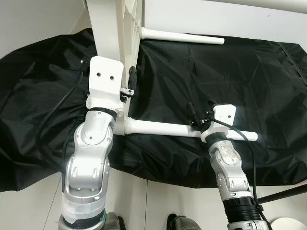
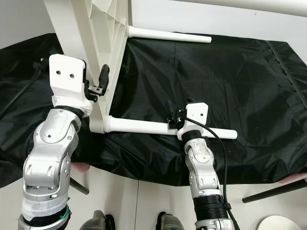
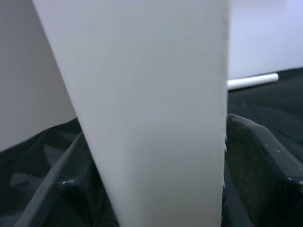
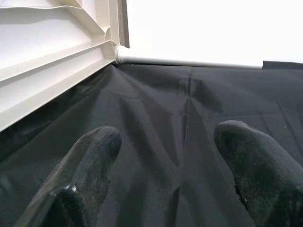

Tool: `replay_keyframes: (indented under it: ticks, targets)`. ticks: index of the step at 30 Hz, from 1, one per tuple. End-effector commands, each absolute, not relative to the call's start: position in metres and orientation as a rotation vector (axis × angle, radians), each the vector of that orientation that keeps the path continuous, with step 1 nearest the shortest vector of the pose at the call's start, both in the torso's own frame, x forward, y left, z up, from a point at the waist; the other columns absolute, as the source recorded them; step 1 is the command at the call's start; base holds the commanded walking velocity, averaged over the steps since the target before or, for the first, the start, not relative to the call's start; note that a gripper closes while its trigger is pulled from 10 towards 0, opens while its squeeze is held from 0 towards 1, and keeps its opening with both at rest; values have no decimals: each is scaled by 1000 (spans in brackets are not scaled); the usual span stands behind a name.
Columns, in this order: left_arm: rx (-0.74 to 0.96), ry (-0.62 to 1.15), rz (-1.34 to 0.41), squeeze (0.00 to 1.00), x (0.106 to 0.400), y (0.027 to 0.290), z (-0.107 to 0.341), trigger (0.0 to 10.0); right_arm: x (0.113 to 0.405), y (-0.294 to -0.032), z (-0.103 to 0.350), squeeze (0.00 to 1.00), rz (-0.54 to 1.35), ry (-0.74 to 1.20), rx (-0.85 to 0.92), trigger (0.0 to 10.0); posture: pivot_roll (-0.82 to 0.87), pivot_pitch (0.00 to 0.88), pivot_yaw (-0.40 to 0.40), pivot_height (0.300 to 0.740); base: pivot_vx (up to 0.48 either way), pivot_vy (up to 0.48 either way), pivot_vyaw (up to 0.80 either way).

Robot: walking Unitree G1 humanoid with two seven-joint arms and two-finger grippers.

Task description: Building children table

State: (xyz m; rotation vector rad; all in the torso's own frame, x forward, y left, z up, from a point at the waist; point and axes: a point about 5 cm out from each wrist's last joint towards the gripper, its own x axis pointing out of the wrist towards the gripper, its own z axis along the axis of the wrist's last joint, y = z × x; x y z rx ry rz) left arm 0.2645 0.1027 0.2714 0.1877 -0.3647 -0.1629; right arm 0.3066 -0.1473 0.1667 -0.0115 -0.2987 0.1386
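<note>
With two white legs (image 1: 182,36) fitted, the left gripper (image 1: 128,86) clamped the tabletop (image 1: 112,28) on edge while the right gripper (image 1: 197,117), fingers apart, hovered over the near leg (image 1: 163,128); more assembly likely remained.

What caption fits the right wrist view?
Open right tool hovering over black fabric sheet, white plastic tabletop on edge, white cylindrical leg attached.

A pale floor (image 1: 158,201) carries a wide black sheet (image 1: 230,76), crumpled into folds along its left edge and lying flatter toward the right. On the sheet a white children's table (image 1: 115,28) stands on its edge near the far left corner, its ribbed underside facing right. Two white legs jut from it just over the cloth: a far leg (image 1: 182,36) by the sheet's far edge and a near leg (image 1: 163,128) toward its near edge.
</note>
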Motion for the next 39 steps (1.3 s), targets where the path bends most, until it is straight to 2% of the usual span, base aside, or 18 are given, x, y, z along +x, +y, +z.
replay_keyframes:
  ticks: [1,7,9,11,27,31,39]
  targets:
    - [220,-372,-284,0,257,93,269,10000,304,-147,163,0,137,-291,-12,10000,-61,121,26,740,0,0,0]
    - [222,-380,-320,0,251,96,265,10000,304,-147,161,0,145,-283,-10,10000,-45,128,16,740,0,0,0]
    - [298,-377,-316,0,250,97,261,10000,304,-145,159,0,156,-276,-12,10000,-42,123,16,740,0,0,0]
    - [305,-378,-308,0,249,98,260,10000,304,-143,159,0,161,-277,-12,10000,-30,132,11,740,0,0,0]
    - [289,-328,-311,0,223,117,249,10000,306,-140,159,0,185,-270,-10,10000,4,156,2,740,0,0,0]
    - [227,-321,-352,0,215,123,255,10000,308,-138,160,0,188,-272,-9,10000,15,163,1,740,0,0,0]
    - [249,-252,-491,0,203,124,246,10000,308,-137,160,0,190,-277,-14,10000,17,166,2,740,0,0,0]
